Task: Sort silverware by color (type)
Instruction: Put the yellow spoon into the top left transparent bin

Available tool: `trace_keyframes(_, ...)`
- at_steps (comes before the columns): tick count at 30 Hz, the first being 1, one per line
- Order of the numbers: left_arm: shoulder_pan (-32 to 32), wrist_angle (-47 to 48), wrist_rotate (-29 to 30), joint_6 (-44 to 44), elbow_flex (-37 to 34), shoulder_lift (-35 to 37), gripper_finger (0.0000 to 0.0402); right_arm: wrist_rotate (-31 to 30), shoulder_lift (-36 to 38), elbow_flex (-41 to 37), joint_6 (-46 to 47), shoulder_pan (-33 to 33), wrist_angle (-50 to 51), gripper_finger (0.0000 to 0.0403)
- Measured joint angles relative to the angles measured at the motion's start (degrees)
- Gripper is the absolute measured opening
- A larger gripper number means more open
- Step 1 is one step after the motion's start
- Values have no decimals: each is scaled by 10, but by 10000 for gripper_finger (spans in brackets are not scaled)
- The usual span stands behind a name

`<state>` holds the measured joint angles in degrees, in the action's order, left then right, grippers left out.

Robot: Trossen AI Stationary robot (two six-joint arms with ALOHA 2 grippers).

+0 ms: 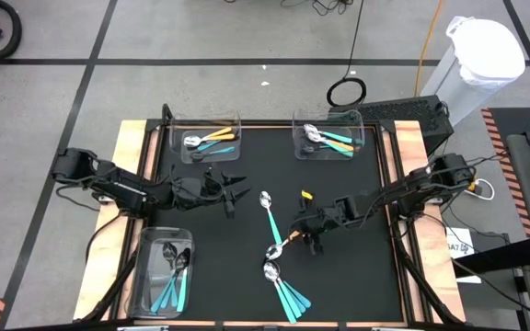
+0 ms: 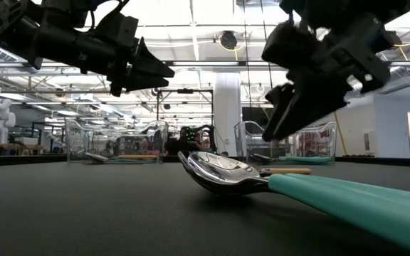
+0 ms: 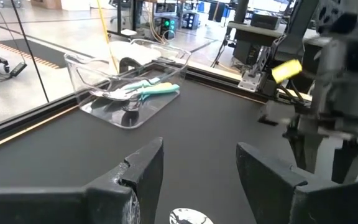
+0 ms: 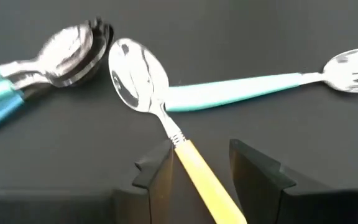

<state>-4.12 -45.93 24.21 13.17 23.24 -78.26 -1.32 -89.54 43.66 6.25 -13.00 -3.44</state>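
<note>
We see the right claw (image 4: 201, 165) low over the tabletop (image 1: 210, 276), its fingers parted around the orange spoon (image 4: 166, 118) handle (not yet closed on it). That spoon's bowl overlaps a light blue spoon (image 1: 270, 216). Just beside it lie the teal spoons (image 1: 286, 288). The left claw (image 1: 233, 184) hangs well apart from the orange spoon, open and empty.

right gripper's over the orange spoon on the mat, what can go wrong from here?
1. The right gripper straddles the orange spoon near its neck, jaws open. A grip that near one end may let it pivot.
2. Its bowl overlaps the light teal spoon, so a lift could drag that one.
3. The teal pile lies right beside the bowl and could get bumped.
</note>
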Motion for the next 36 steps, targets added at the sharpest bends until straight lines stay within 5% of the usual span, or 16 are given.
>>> trace_keyframes(12, 0, 2, 0, 0, 1, 0, 201, 1, -133, 40, -63, -10, -30, 141)
trace_keyframes(18, 4, 4, 0, 0, 1, 0, 201, 14, -155, 61, -76, -9, 62, 63)
trace_keyframes(21, 7, 3, 0, 0, 1, 0, 201, 14, -150, 61, -73, -9, 78, 17)
trace_keyframes(29, 11, 2, 0, 0, 1, 2, 201, -22, -89, 57, -34, -10, 87, 5)
trace_keyframes(36, 11, 0, 0, -5, 1, 3, 201, -115, 1, 57, -19, -9, 71, 2)
